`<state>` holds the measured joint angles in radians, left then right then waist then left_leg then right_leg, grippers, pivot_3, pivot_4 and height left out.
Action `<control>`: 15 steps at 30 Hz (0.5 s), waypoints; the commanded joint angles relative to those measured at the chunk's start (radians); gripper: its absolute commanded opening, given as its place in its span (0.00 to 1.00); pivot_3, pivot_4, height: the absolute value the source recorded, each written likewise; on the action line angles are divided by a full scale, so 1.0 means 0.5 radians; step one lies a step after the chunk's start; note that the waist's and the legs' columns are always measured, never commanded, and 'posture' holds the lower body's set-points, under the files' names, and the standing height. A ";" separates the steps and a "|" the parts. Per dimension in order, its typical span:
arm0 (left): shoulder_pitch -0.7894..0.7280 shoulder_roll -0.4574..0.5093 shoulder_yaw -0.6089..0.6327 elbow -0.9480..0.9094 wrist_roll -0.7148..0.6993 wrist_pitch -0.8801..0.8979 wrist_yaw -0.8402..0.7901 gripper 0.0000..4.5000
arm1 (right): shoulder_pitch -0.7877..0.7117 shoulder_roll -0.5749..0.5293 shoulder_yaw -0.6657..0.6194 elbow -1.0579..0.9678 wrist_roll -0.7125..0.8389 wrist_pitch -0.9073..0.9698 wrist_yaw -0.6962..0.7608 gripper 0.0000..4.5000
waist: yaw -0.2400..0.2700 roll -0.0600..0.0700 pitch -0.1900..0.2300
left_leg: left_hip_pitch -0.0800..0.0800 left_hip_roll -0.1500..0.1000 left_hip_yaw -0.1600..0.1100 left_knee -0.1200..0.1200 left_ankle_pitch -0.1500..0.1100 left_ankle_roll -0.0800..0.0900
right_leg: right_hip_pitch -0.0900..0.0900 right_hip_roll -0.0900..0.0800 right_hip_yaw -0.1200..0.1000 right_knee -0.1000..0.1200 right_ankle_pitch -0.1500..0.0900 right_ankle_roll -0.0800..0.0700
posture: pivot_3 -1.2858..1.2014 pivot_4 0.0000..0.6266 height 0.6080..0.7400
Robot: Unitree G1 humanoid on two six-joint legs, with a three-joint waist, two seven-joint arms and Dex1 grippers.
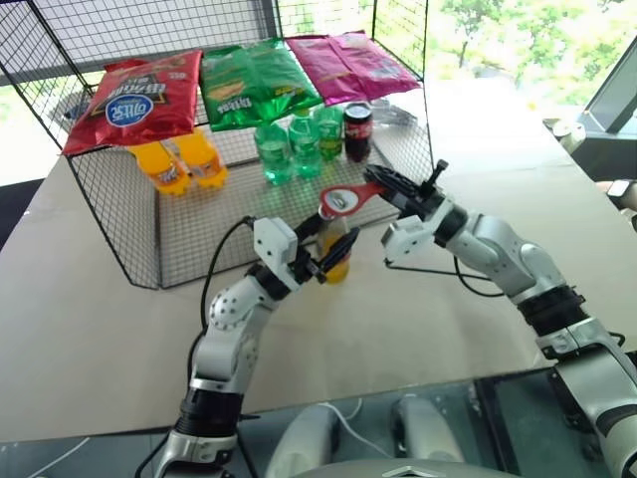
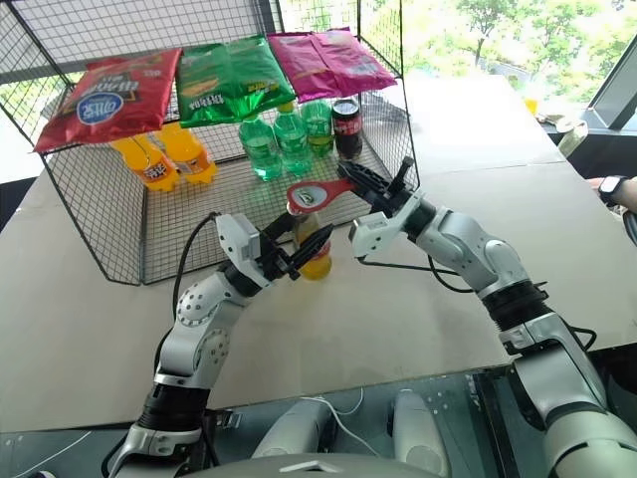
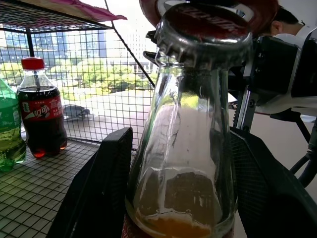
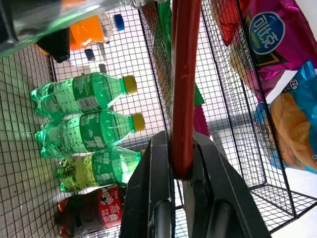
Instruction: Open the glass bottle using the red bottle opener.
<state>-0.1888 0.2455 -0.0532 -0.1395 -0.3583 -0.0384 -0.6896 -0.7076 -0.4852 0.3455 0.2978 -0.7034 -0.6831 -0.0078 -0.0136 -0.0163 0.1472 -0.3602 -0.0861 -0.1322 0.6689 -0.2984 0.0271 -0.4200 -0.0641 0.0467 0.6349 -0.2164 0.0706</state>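
**A:** Where is your bottle right now?

**B:** Your left gripper [image 1: 320, 261] has the glass bottle [image 1: 336, 249] clamped upright between its two flat black fingers [image 3: 94, 188], just in front of the black wire rack [image 1: 139, 229] on the pale tabletop [image 1: 90, 329]. The glass is clear and smooth, tapering to a slim neck, with yellow-orange drink in the lower part. The crimped metal cap [image 3: 203, 32], fluted round its edge, is on.

**A:** And the opener?

**B:** Your right gripper [image 4: 181, 171] is closed tight on the slim, glossy handle of the red bottle opener [image 1: 350, 196]. Its rounded loop head sits over the cap, touching it.

**A:** What lies behind?

**B:** Inside the mesh rack you have ribbed green plastic bottles [image 1: 289, 144], a dark cola bottle [image 1: 357, 130] with a red cap, and squat orange bottles [image 1: 184, 164]. Crinkled snack bags [image 1: 249, 80] in red, green and magenta lie on its top.
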 commanded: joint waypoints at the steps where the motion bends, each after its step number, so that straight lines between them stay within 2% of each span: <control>1: 0.001 0.009 0.008 -0.012 0.025 0.020 0.038 0.49 | -0.064 -0.005 -0.079 -0.067 0.052 -0.006 -0.026 0.00 | 0.000 0.000 0.000 | 0.000 0.000 0.000 0.000 0.000 0.000 | 0.000 0.000 0.000 0.000 0.000 0.000 | 0.52 0.24 1.00; 8: 0.003 0.007 0.011 -0.018 0.019 0.032 0.050 0.49 | -0.051 0.035 -0.114 -0.110 0.156 -0.014 -0.017 0.00 | 0.000 0.000 0.000 | 0.000 0.000 0.000 0.000 0.000 0.000 | 0.000 0.000 0.000 0.000 0.000 0.000 | 0.52 0.24 1.00; 15: 0.021 0.004 0.025 -0.047 -0.011 0.091 0.084 0.49 | 0.105 0.179 -0.157 -0.038 0.638 0.126 0.245 0.00 | 0.001 0.000 0.000 | 0.000 0.000 -0.001 0.000 0.000 0.000 | 0.001 0.000 -0.001 -0.001 0.000 0.000 | 0.52 0.24 1.00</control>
<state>-0.1882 0.2419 -0.0492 -0.1520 -0.3730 -0.0058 -0.6662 -0.6651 -0.3996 0.2971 0.2874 -0.4532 -0.6340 0.0833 -0.0129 -0.0163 0.1472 -0.3603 -0.0860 -0.1327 0.6689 -0.2984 0.0271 -0.4196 -0.0643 0.0465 0.6344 -0.2164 0.0705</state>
